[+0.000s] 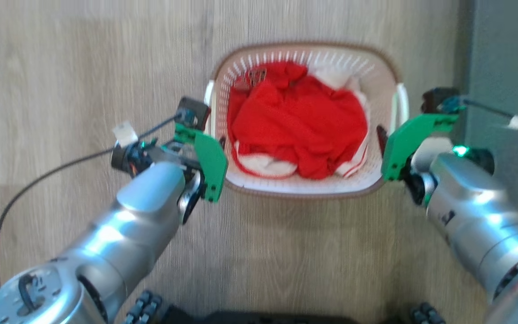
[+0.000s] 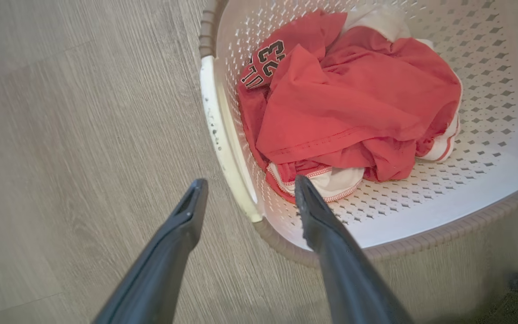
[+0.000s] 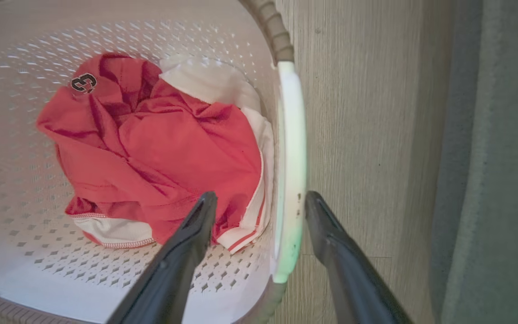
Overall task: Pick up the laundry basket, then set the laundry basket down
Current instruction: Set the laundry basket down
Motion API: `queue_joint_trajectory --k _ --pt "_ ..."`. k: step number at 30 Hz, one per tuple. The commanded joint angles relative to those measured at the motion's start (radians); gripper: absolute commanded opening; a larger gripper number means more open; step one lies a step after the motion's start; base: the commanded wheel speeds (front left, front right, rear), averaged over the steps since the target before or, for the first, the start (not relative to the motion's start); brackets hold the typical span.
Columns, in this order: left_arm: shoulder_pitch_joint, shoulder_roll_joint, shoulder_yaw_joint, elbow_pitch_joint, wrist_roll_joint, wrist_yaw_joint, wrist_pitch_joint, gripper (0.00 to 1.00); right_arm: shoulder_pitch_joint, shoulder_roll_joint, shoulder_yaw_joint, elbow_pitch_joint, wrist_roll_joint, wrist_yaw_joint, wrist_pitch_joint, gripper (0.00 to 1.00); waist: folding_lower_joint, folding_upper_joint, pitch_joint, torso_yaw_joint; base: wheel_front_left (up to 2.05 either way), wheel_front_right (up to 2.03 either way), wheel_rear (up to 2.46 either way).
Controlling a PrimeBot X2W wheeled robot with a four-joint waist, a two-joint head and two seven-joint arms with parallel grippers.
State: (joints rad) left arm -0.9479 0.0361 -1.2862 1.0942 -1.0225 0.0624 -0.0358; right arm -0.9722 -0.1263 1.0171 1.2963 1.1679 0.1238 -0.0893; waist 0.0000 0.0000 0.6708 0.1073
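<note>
Laundry basket (image 1: 305,186) on floor (image 1: 61,67), holding red-and-white clothing (image 1: 299,121). Left end effector (image 2: 250,197): fingers apart, straddling the side handle (image 2: 224,135). Right end effector (image 3: 261,198): fingers apart, straddling the opposite handle (image 3: 291,157).

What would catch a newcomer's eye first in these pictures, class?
The crumpled red clothes stand out first, heaped in the white laundry basket on the wooden floor. Next come the two open pincers at its sides: the left pincer straddles the left handle, and the right pincer straddles the right handle.
</note>
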Motion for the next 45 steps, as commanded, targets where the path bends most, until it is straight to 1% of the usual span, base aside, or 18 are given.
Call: queue_joint_trajectory --k 1,5,11,16,18,20,22,24,27,28,29,33,36,38,39,42,45 --pt "0.021 0.014 0.006 0.000 -0.003 0.002 -0.007 1.00 0.062 0.015 0.003 -0.006 -0.013 0.007 0.001 1.00 0.0000 0.0000 -0.094 -0.012 0.00 0.00 0.00" --pt "0.052 0.014 0.017 0.007 -0.034 -0.008 -0.060 1.00 0.088 0.037 -0.002 -0.006 -0.033 0.007 -0.022 1.00 0.0000 0.0000 -0.186 -0.020 0.00 0.00 0.00" --pt "0.078 0.014 0.020 0.032 -0.048 -0.012 -0.161 1.00 0.122 0.064 -0.029 -0.012 -0.019 0.007 -0.110 1.00 0.0000 0.0000 -0.324 -0.021 0.00 0.00 0.00" --pt "0.084 0.014 0.058 0.024 -0.041 -0.014 -0.223 1.00 0.155 0.070 -0.044 -0.105 -0.008 0.007 -0.162 1.00 0.0000 0.0000 -0.420 -0.026 0.00 0.00 0.00" --pt "0.070 0.019 0.130 -0.040 -0.009 -0.007 -0.225 1.00 0.145 0.049 -0.084 -0.160 -0.016 0.007 -0.171 1.00 0.0000 0.0000 -0.445 -0.020 0.00 0.00 0.00" --pt "0.084 0.041 0.215 -0.123 0.061 0.016 -0.225 1.00 0.139 0.010 -0.176 -0.251 -0.063 0.007 -0.172 1.00 0.0000 0.0000 -0.469 -0.015 0.00 0.00 0.00" --pt "0.124 0.066 0.316 -0.224 0.144 0.046 -0.226 1.00 0.171 -0.019 -0.280 -0.351 -0.151 0.007 -0.172 1.00 0.0000 0.0000 -0.493 -0.011 0.00 0.00 0.00" --pt "0.183 0.085 0.419 -0.328 0.230 0.071 -0.226 1.00 0.230 -0.035 -0.391 -0.449 -0.252 0.007 -0.172 1.00 0.0000 0.0000 -0.519 -0.008 0.00 0.00 0.00" --pt "0.292 0.096 0.564 -0.483 0.356 0.085 -0.226 1.00 0.345 -0.023 -0.549 -0.607 -0.410 0.007 -0.172 1.00 0.0000 0.0000 -0.556 -0.006 0.00 0.00 0.00" --pt "0.324 0.097 0.603 -0.530 0.398 0.084 -0.226 1.00 0.382 -0.015 -0.591 -0.659 -0.461 0.007 -0.172 1.00 0.0000 0.0000 -0.566 -0.006 0.00 0.00 0.00" --pt "0.324 0.097 0.603 -0.530 0.398 0.084 -0.226 1.00 0.382 -0.015 -0.591 -0.659 -0.461 0.007 -0.172 1.00 0.0000 0.0000 -0.566 -0.006 0.00 0.00 0.00" --pt "0.451 0.091 0.757 -0.707 0.546 0.075 -0.226 1.00 0.523 0.026 -0.716 -0.856 -0.635 0.007 -0.172 1.00 0.0000 0.0000 -0.604 -0.005 0.00 0.00 0.00" --pt "0.548 0.077 0.859 -0.814 0.625 0.066 -0.226 1.00 0.610 0.051 -0.760 -0.979 -0.726 0.007 -0.172 1.00 0.0000 0.0000 -0.630 -0.010 0.00 0.00 0.00" --pt "0.612 0.061 0.944 -0.910 0.661 0.049 -0.226 1.00 0.657 0.061 -0.779 -1.052 -0.772 0.007 -0.172 1.00 0.0000 0.0000 -0.640 -0.016 0.00 0.00 0.00" --pt "0.650 0.054 0.973 -0.934 0.674 0.037 -0.226 1.00 0.679 0.066 -0.792 -1.084 -0.787 0.007 -0.172 1.00 0.0000 0.0000 -0.642 -0.019 0.00 0.00 0.00" --pt "0.731 0.036 1.026 -0.980 0.714 -0.001 -0.226 1.00 0.739 0.072 -0.824 -1.167 -0.828 0.007 -0.172 1.00 0.0000 0.0000 -0.652 -0.022 0.00 0.00 0.00" --pt "0.788 0.023 1.038 -0.996 0.754 -0.026 -0.226 1.00 0.802 0.075 -0.859 -1.227 -0.850 0.007 -0.172 1.00 0.0000 0.0000 -0.665 -0.017 0.00 0.00 0.00"
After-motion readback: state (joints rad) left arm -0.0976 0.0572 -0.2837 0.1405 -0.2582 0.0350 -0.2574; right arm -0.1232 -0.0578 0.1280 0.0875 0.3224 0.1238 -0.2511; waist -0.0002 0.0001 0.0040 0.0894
